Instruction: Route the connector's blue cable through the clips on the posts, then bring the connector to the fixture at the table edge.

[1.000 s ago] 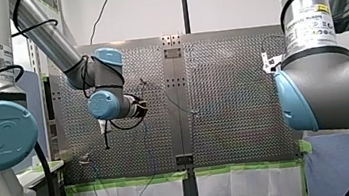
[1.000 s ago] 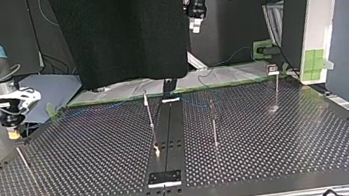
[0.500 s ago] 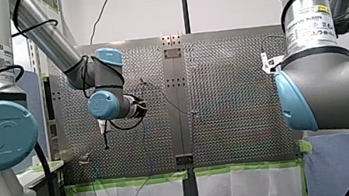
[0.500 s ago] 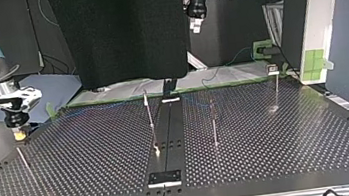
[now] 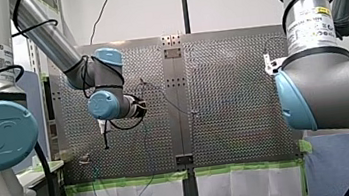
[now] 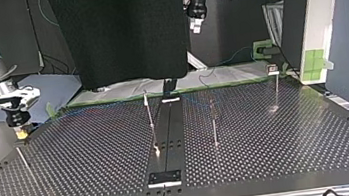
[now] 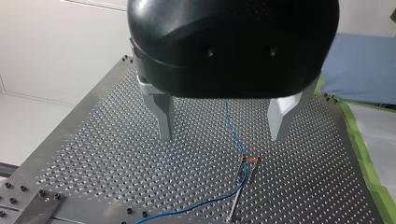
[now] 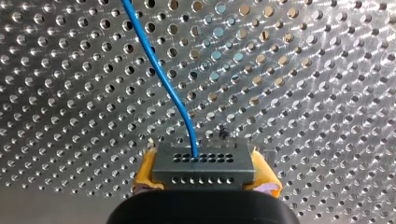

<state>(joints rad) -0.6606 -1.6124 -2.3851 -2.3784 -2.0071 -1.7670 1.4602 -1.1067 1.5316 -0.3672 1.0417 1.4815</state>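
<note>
Connector (image 8: pixel 204 167) pinched in R gripper (image 8: pixel 205 173); L gripper (image 7: pixel 223 135) fingers apart.

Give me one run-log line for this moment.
my right gripper: shut on grey multi-hole connector with blue cable | my left gripper: open, empty, above perforated metal table

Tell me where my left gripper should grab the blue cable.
Probably the straight stretch of the blue cable just past the clip, coming down from above: my left gripper is open, and that run lies well below its fingers.
</note>
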